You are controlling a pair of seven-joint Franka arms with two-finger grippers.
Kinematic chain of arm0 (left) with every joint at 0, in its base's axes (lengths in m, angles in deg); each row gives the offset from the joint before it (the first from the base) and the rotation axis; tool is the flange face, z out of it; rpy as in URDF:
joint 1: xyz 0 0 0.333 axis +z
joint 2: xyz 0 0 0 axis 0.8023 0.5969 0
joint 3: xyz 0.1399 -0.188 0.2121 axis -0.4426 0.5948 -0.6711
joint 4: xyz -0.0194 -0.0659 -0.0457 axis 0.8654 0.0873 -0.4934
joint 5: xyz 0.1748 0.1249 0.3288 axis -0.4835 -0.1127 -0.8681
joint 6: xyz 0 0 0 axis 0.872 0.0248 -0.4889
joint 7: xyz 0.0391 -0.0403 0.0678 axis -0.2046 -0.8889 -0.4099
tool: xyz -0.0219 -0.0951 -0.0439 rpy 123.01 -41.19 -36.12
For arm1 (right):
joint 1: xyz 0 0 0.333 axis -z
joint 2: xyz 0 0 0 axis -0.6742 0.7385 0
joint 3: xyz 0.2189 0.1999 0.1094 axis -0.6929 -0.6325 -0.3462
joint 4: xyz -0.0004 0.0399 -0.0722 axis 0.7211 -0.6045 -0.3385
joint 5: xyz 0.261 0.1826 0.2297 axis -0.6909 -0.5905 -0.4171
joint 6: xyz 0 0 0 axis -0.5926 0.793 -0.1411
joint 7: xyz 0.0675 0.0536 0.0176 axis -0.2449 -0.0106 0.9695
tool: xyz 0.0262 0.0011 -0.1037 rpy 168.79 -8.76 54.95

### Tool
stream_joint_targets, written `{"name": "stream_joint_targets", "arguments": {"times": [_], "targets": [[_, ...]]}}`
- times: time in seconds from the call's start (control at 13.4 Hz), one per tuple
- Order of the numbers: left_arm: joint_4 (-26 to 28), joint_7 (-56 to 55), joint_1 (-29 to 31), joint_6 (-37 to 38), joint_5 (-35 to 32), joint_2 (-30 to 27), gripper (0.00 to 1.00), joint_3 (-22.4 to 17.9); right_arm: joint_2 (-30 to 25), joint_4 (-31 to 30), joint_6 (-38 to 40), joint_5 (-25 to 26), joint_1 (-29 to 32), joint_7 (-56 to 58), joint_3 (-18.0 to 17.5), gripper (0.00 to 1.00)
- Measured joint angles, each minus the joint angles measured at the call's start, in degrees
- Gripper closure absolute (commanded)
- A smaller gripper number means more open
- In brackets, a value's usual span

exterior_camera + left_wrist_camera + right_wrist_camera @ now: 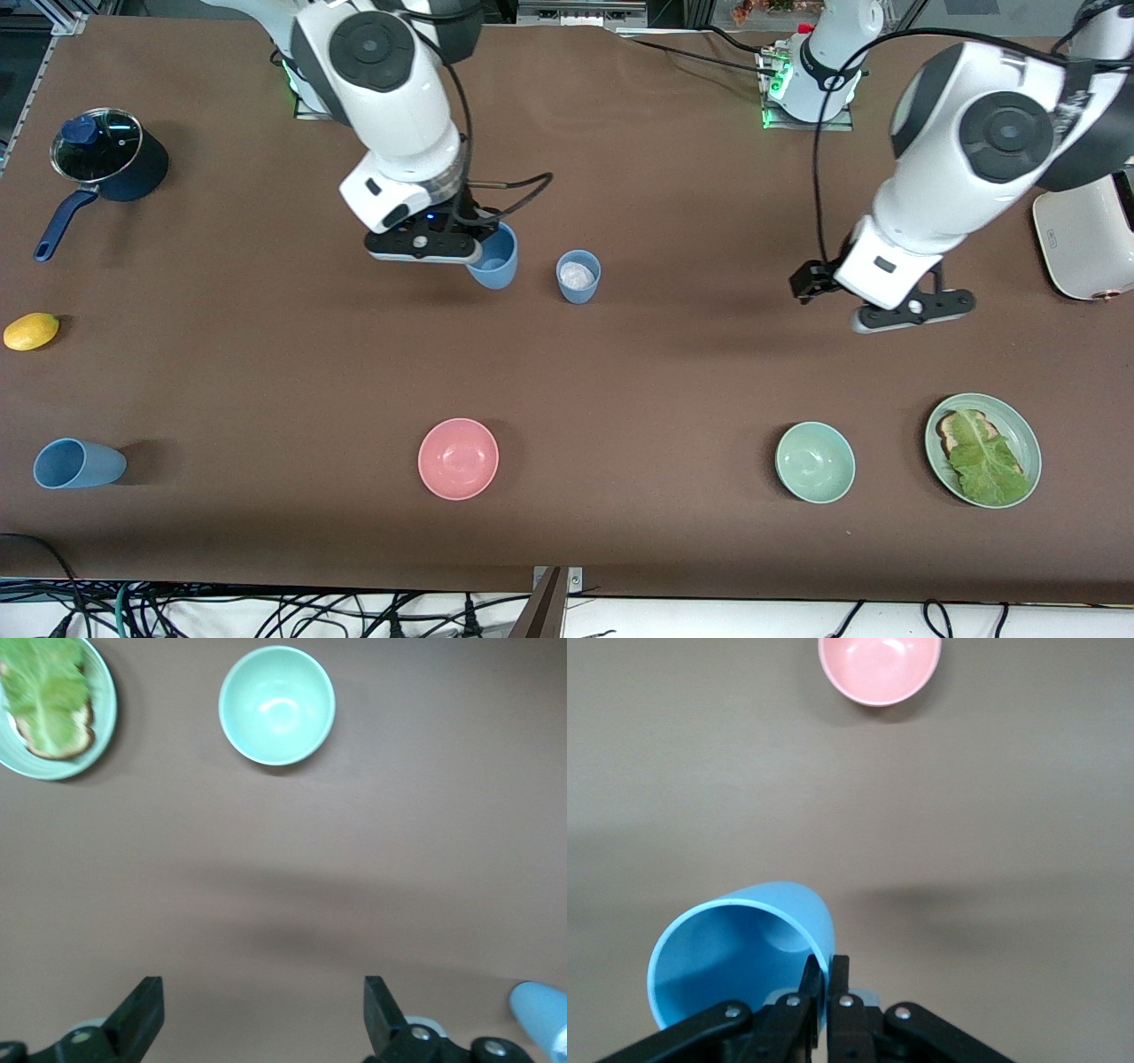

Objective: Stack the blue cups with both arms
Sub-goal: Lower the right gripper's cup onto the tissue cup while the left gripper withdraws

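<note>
My right gripper (478,251) is shut on the rim of a light-blue cup (496,259), one finger inside the wall and one outside. The right wrist view shows that grip (827,970) with the cup (735,957) tilted above the table. Close beside it, toward the left arm's end, a second blue cup (578,276) stands upright with a whitish inside. A third blue cup (78,463) lies on its side near the front edge at the right arm's end. My left gripper (917,307) hangs open over bare table (263,992), holding nothing; the upright cup (542,1014) shows at that view's edge.
A dark-blue lidded pot (111,159) and a lemon (31,331) sit at the right arm's end. Nearer the front camera stand a pink bowl (458,458), a mint bowl (815,462) and a green plate (1021,425) with toast and lettuce. A white appliance (1085,239) stands at the left arm's end.
</note>
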Motion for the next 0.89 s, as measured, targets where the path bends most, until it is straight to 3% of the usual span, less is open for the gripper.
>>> {"name": "stream_joint_targets", "arguments": {"times": [0.6, 0.89], "targets": [[-1.84, 23.64, 12.07, 0.63, 1.33, -0.58, 0.0, -1.08, 3.04, 2.49, -1.82, -1.17, -5.5, -11.16, -1.18, 1.0], [-3.66, 28.46, 13.58, 2.87, 1.85, -0.85, 0.0, -1.1, 4.7, 0.76, -4.95, -1.17, -7.1, -14.19, -2.88, 1.0]]}}
